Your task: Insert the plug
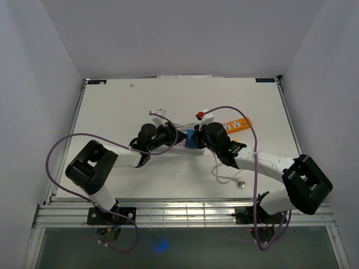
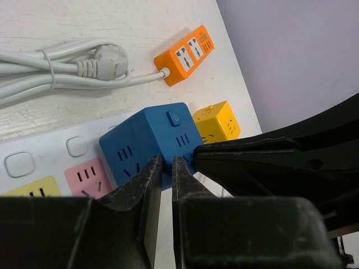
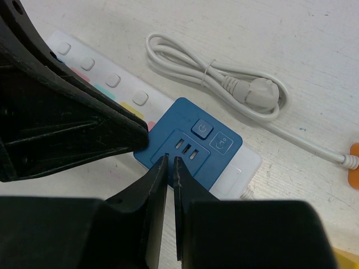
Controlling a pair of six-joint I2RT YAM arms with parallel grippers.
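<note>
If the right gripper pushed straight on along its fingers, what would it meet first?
The blue cube adapter on the white power strip. The right gripper points at its near edge, perhaps touching; depth is unclear.

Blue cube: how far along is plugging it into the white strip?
Looks done: the blue cube sits on the white strip, at its end. In hand: left claw and right claw, both shut, meet at the cube's edge. To do: press it fully home, if needed; I cannot tell.
</note>
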